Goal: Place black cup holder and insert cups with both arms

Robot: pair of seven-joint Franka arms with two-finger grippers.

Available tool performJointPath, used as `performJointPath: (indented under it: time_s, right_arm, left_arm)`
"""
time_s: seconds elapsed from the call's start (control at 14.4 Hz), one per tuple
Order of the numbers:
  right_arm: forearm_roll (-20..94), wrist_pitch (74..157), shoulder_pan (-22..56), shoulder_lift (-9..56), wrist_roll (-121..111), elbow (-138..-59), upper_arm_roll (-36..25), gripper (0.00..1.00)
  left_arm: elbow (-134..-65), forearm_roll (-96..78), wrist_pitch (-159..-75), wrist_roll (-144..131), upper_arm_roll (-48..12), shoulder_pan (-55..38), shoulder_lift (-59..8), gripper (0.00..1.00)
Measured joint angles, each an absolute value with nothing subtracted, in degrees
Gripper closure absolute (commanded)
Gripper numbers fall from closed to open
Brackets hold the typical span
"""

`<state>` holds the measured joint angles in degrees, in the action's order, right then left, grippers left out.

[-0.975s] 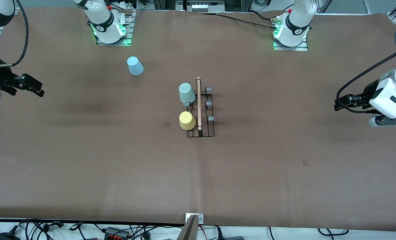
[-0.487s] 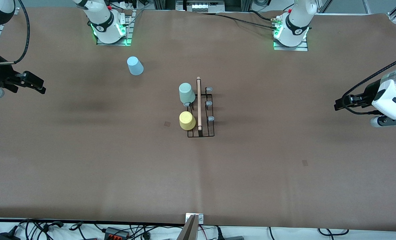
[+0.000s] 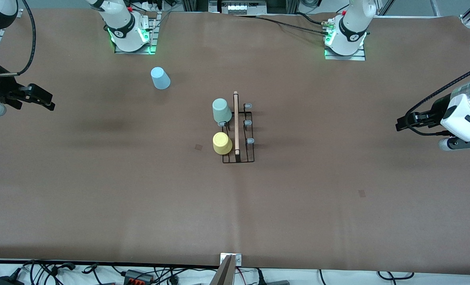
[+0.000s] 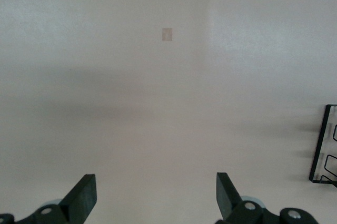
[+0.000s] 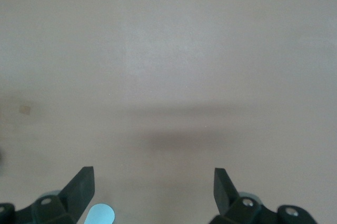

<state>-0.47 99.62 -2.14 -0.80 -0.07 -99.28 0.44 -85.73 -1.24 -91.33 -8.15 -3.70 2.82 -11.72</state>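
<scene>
Black wire cup holder (image 3: 238, 132), wooden-rodded.

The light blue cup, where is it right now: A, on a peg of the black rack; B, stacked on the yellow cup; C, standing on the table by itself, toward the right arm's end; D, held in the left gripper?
C: the light blue cup stands alone on the table, apart from the black cup holder, whose pegs carry the green cup and yellow cup.

- The black cup holder (image 3: 238, 132) stands mid-table, with bare tabletop (image 3: 337, 190) all around it
- The green cup (image 3: 221, 110) and yellow cup (image 3: 222, 143) block its side toward the right arm's end
- The light blue cup (image 3: 160, 78) stands apart, open to approach
</scene>
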Motion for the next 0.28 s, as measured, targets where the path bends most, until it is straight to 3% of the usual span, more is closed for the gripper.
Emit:
performJointPath:
  time_s: [0.28]
  right_arm:
    - [-0.5, 99.0, -2.1, -1.2, -0.1, -99.3, 0.4, 0.00]
  left_arm:
    - [-85.7, -1.2, -90.7, -8.2, -3.7, 2.8, -11.7, 0.00]
